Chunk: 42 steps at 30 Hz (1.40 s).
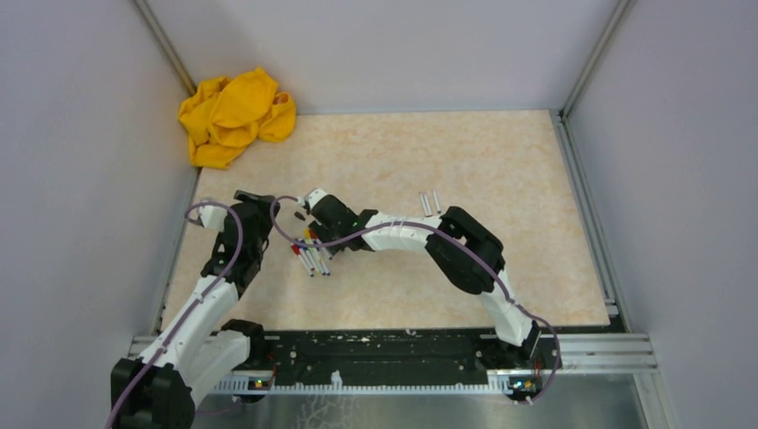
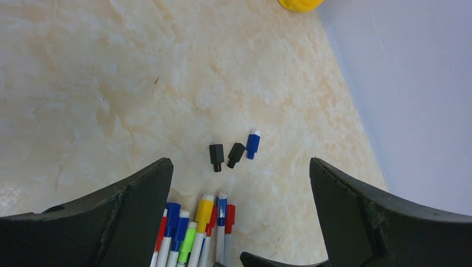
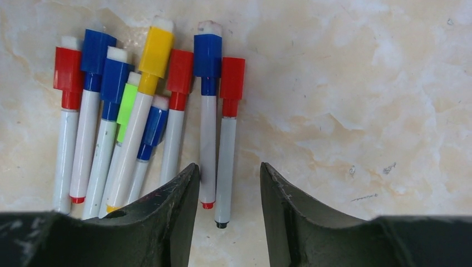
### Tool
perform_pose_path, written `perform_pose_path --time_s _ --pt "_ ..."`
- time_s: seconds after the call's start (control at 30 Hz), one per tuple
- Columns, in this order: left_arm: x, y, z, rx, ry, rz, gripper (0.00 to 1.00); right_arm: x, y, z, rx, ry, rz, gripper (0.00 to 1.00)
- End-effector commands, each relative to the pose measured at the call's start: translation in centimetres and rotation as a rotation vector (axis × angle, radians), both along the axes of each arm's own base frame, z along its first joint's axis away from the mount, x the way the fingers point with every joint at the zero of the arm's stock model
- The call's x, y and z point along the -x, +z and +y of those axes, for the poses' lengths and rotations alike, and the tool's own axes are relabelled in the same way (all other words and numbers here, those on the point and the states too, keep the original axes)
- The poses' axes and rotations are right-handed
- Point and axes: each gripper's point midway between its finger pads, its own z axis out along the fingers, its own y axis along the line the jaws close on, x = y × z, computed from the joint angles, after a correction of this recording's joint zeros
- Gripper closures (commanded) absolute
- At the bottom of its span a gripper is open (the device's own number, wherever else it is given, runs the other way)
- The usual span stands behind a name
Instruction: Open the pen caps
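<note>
Nine markers (image 3: 209,139) are bunched, topped by red, blue, yellow and green pen caps (image 3: 179,69); the left gripper (image 2: 239,161) is spread wide, the right gripper (image 3: 228,167) parted around two of them.

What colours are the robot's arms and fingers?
The left arm and right arm are white with chunky black joints, each trailing a purple cable. The left end effector and right end effector have thick black wedge-shaped fingers.
</note>
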Motion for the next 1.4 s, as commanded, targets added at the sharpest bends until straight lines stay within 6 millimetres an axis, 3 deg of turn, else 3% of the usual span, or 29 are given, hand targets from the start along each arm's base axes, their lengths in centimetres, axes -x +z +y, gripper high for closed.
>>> perform_pose_path --time_s 0.0,1.13,1.37 --pt "0.4 -0.3 0.4 -0.003 0.021 0.003 0.02 -0.2 -0.4 0.0 0.015 -0.021 -0.016 0.57" --pt "0.1 -1.1 0.3 -0.007 0.025 0.020 0.02 -0.6 6.1 0.3 -0.135 -0.032 -0.110 0.58" --pt "0.1 -0.8 0.4 -0.008 0.031 0.013 0.02 -1.1 5.2 0.4 -0.116 -0.032 -0.099 0.58"
